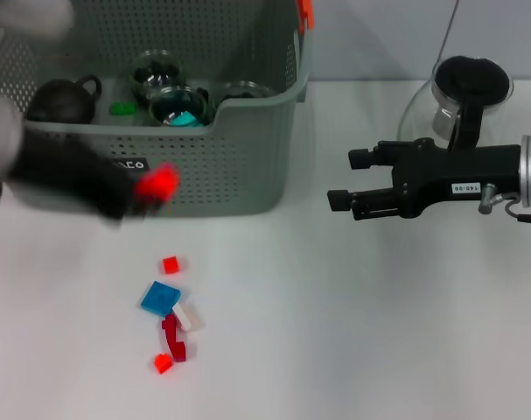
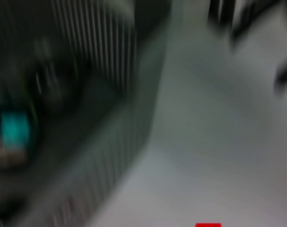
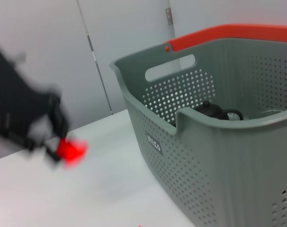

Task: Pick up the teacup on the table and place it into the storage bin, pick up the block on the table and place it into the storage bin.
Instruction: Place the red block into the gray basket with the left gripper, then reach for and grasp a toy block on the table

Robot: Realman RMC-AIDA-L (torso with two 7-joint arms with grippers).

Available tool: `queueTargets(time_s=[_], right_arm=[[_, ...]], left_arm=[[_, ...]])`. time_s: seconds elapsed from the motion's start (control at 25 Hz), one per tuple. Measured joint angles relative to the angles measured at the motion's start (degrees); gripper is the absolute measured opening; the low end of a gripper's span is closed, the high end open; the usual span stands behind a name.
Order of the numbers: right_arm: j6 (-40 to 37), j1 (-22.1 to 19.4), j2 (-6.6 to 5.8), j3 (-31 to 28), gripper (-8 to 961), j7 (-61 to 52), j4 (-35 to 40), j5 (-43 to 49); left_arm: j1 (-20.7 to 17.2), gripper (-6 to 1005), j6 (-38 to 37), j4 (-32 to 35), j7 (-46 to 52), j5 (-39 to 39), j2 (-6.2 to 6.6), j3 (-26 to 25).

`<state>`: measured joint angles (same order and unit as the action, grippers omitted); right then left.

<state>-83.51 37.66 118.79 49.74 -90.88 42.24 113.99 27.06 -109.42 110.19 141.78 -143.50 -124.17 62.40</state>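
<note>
My left gripper (image 1: 143,194) is blurred in front of the storage bin (image 1: 239,166), shut on a red block (image 1: 158,182) held above the table. The right wrist view shows the same red block (image 3: 70,150) in the air beside the bin (image 3: 204,151), and its top edge shows in the left wrist view (image 2: 208,224). A glass teacup (image 1: 179,103) with a teal block in it sits inside the bin, with another glass cup (image 1: 156,70) behind it. My right gripper (image 1: 344,179) hovers open and empty to the right of the bin.
Loose blocks lie on the table in front of the bin: small red (image 1: 170,264), blue (image 1: 160,297), white (image 1: 188,317), dark red (image 1: 173,339) and red (image 1: 163,363). A black teapot (image 1: 64,98) sits in the bin. A glass pitcher (image 1: 466,87) stands at the back right.
</note>
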Motion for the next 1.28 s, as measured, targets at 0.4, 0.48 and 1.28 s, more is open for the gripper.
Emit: queueTargets(time_s=[0.4, 0.48, 1.28], right_arm=[[-0.1, 0.7, 0.48, 0.4, 884, -0.1, 0.0, 0.0], [-0.1, 0.9, 0.6, 0.5, 884, -0.1, 0.0, 0.0], [-0.2, 1.3, 0.28, 0.4, 884, -0.4, -0.2, 0.2]], left_arm=[[12.7, 213, 26.0, -25.6, -9.4, 11.3, 7.38, -20.0], [15.0, 216, 30.5, -34.5, -9.4, 11.1, 9.96, -19.4], [9.0, 760, 21.5, -28.5, -19.6, 25.8, 7.1, -19.9]])
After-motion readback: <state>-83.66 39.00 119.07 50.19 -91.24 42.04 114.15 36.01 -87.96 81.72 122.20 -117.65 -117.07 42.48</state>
